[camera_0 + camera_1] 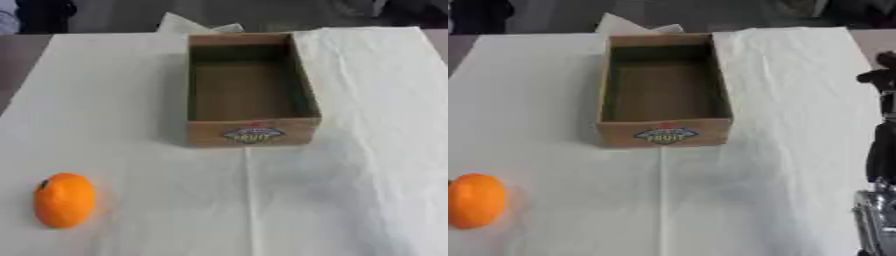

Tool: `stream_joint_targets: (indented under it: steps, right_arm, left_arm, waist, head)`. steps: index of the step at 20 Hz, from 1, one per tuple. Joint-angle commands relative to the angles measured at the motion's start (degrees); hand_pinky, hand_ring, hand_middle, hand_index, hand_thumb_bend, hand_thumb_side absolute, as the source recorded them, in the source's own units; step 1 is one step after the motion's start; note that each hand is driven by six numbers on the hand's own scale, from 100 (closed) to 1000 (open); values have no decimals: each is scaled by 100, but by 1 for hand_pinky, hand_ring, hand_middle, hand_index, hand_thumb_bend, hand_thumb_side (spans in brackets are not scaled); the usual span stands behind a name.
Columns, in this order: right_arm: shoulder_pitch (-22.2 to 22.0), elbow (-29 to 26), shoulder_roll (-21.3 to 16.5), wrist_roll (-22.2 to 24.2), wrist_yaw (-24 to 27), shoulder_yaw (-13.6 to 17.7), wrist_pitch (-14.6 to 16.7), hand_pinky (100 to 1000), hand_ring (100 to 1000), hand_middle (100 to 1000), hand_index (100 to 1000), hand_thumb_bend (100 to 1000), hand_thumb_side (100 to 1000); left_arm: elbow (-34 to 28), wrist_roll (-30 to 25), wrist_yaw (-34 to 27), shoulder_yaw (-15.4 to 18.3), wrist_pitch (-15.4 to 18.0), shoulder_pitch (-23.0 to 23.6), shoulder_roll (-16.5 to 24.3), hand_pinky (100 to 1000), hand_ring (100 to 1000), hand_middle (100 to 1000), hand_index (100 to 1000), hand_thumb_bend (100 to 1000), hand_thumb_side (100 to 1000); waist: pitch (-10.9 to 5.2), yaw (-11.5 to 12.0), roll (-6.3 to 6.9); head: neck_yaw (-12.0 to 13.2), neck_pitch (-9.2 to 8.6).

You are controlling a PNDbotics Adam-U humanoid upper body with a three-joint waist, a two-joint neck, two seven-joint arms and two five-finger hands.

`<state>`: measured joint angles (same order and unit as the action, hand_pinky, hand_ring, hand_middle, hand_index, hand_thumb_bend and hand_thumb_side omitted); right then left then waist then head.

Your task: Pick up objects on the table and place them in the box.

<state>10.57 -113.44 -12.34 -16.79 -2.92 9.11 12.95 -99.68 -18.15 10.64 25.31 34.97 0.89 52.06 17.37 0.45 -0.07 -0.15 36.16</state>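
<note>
Orange fruit [64, 199], 1 piece, lies on the white cloth [350, 190] at about 8 o'clock from the box, well apart from it and close to the near-left edge of both views. It rests on its side with a dark stem spot toward its upper left; nothing touches it. Cardboard box [252, 132] stands at the centre of the table, toward 12 o'clock, open side up, with a printed label on its near wall. Its interior appears empty, so by judgement no object has yet been placed. The box looks roughly square, and the near wall is the first rim to clear when an object is carried in from the front.

Right hand [878, 76] shows only in the right eye view, at 3 o'clock on the frame edge, as a dark shape above black and silver arm parts; whether its fingers are spread or curled cannot be told, and it holds nothing visible. Left hand appears in neither view. Since the fruit lies on the left, the left arm is probably the nearer 1 for the pick.

Cloth between fruit and box is bare except for a centre crease and soft wrinkles at 4 o'clock. A folded white corner rises behind the box at 12 o'clock, clear of the path.
</note>
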Motion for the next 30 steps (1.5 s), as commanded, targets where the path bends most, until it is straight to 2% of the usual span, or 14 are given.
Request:
stream_joint_targets:
  steps: [1, 2, 3, 6, 9, 14, 21, 30]
  right_arm:
    - [26, -115, -108, -2, 6, 8, -15, 882, 951, 521, 744, 100, 847]
    - [28, -115, -112, 6, 10, 0, -17, 882, 951, 521, 743, 100, 847]
    - [28, -115, -115, 14, 15, -8, -19, 882, 951, 521, 743, 100, 847]
    - [15, -115, -116, 35, 24, -21, -30, 882, 951, 520, 743, 100, 848]
    - [6, -115, -117, 48, 27, -28, -29, 882, 950, 520, 743, 100, 847]
    - [-1, -115, -111, 68, 35, -46, -30, 882, 950, 520, 743, 100, 847]
    - [-13, -115, -96, 118, 44, -86, -41, 883, 952, 519, 742, 100, 848]
    - [-32, -115, -74, 151, 45, -106, -69, 885, 954, 519, 742, 100, 849]
  left_arm:
    - [162, -295, 292, -194, 91, -101, 444, 663, 813, 788, 1000, 923, 1000]
    - [224, -382, 380, -290, 151, -83, 450, 660, 830, 799, 1000, 835, 1000]
    - [304, -469, 467, -409, 222, -73, 436, 671, 844, 808, 1000, 783, 1000]
    - [537, -654, 712, -729, 354, -148, 365, 680, 863, 823, 1000, 718, 929]
    - [639, -575, 969, -958, 411, -238, 331, 683, 869, 829, 1000, 717, 891]
    - [705, -334, 1405, -1311, 487, -461, 338, 690, 876, 833, 1000, 796, 857]
    - [788, -409, 1826, -1958, 711, -1033, 310, 686, 872, 827, 1000, 772, 854]
    - [903, -856, 1780, -2257, 827, -1749, -18, 685, 870, 823, 1000, 770, 854]
  waist:
    - [-123, 23, 28]
    - [-128, 19, 31]
    - [-134, 16, 33]
    - [-154, 16, 36]
    - [-165, 11, 30]
    - [-177, -6, 24]
    - [-189, -42, 34]
    - [-209, -53, 52]
  head:
    - [79, 20]
    - [97, 27]
    - [109, 34]
    - [115, 48]
    - [84, 50]
    - [40, 35]
    - [62, 27]
    - [84, 62]
